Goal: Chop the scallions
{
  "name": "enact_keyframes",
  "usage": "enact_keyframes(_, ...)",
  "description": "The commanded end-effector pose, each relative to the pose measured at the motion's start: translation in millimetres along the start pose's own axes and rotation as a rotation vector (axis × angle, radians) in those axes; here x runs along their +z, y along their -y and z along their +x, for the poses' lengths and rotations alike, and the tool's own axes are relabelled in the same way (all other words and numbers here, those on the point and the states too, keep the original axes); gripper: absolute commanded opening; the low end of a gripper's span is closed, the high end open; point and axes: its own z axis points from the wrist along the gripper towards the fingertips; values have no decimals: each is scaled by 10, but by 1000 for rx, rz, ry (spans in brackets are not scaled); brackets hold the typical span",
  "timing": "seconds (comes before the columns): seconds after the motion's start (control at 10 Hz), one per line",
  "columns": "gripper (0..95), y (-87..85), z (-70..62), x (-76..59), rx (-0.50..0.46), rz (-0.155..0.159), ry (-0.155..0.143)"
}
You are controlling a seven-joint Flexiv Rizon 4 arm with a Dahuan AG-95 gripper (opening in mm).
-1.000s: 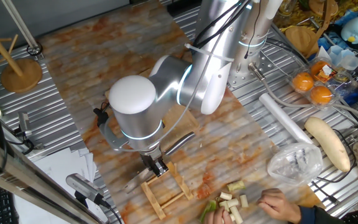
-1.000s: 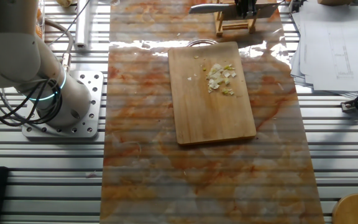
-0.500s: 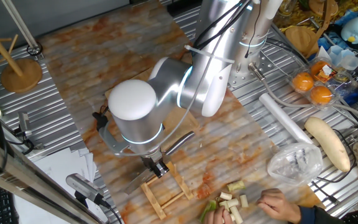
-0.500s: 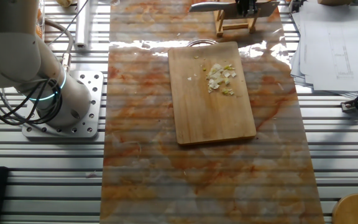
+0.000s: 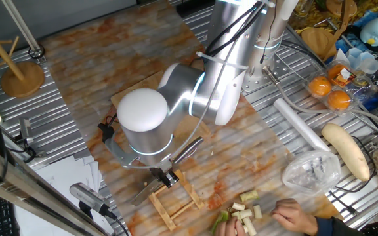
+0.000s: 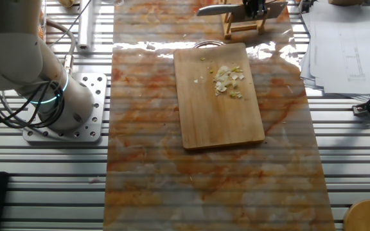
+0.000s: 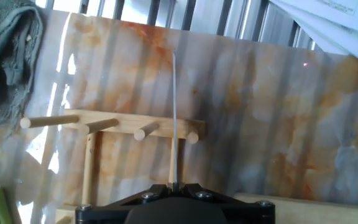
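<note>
Gripper [image 5: 165, 176]: clamped on knife [image 6: 227, 9] near its middle; blade edge-on in hand view, thin grey line running up from black fingers.
Knife: flat steel blade, held level over wooden rack [image 7: 114, 127], just above or on it; contact not resolvable.
Rack: pale wood frame, round dowel pegs, on marbled orange-cream mat [image 6: 159, 160].
Cutting board [image 6: 218, 96]: rectangular, light wood, smooth.
Scallions [image 6: 227, 80]: chopped pale yellowish bits, some green, clustered on upper part of board; well apart from gripper, rack lying beyond board's far end.
Cut stalks [image 5: 245, 210]: short cream and green segments at mat edge beside a person's hand [image 5: 294, 215].
</note>
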Motion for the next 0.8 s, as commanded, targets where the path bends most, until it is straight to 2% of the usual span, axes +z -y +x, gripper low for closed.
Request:
enact_keyframes(0.1, 0, -26, -12, 22, 15, 1, -2)
enact_keyframes(0.3, 0, -50, -18, 40, 63, -16, -2)
enact_keyframes(0.4, 0, -63, -19, 58, 54, -4, 3)
enact_keyframes(0.8, 0, -42, -24, 131, 28, -1, 17)
